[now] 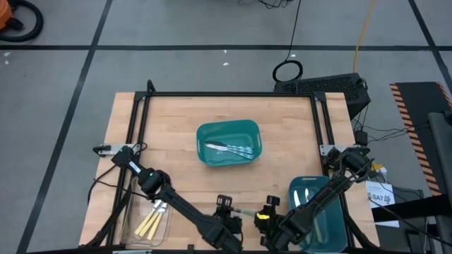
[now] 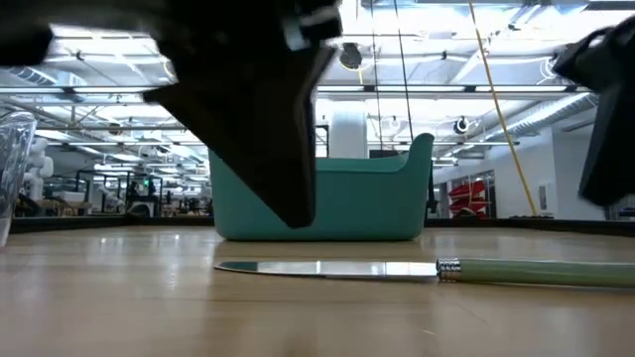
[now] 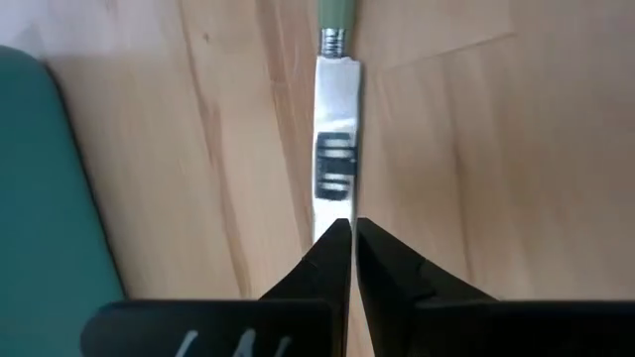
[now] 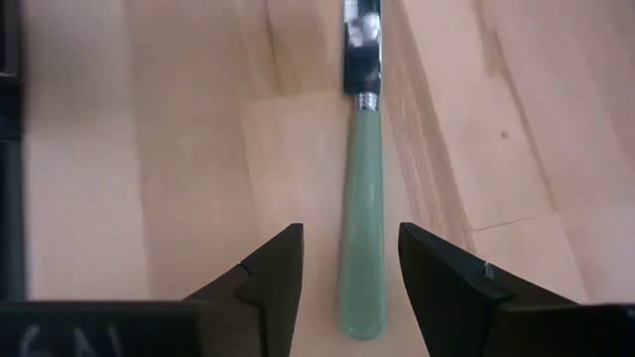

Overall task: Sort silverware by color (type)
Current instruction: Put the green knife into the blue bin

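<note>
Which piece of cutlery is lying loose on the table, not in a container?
The green-handled knife, on bare wood between both grippers; the rest lie in bins.

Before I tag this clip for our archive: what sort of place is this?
Probably a robotics lab or industrial workspace: a wooden table on a tape-marked concrete floor, loose cables, and an open hall with ceiling light strips behind.

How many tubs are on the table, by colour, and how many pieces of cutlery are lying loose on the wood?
Teal tubs: 2
Clear tub: 1
Green-handled knife, loose on the wood: 1
Total: 4
</note>
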`<state>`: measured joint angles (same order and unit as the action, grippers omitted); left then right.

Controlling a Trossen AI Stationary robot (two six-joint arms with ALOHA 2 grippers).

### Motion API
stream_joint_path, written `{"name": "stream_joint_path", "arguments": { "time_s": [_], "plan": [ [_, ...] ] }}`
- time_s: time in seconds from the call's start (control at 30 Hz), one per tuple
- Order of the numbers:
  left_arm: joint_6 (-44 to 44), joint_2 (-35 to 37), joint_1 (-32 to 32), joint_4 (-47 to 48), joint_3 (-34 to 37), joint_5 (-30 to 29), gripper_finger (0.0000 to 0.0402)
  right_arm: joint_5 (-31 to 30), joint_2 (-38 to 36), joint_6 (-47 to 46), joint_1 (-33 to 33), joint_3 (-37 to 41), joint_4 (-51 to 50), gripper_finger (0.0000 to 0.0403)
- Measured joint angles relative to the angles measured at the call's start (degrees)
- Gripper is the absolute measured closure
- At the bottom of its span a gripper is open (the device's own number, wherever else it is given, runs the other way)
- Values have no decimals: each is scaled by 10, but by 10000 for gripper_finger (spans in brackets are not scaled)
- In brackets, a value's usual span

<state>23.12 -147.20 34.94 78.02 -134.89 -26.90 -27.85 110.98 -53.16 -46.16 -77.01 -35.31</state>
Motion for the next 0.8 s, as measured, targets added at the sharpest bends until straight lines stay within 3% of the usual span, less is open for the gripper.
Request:
{"name": "stream_joint_path", "arguments": {
  "time_s": [0.43, 0.8],
  "plan": [
    [21, 2, 15, -4, -1, -23, 376, 42, 33, -18, 43, 0, 0, 249],
    [39, 2, 21, -14, -1, -23, 376, 115, 29, -13, 65, 52, 64, 350]
  ]
}}
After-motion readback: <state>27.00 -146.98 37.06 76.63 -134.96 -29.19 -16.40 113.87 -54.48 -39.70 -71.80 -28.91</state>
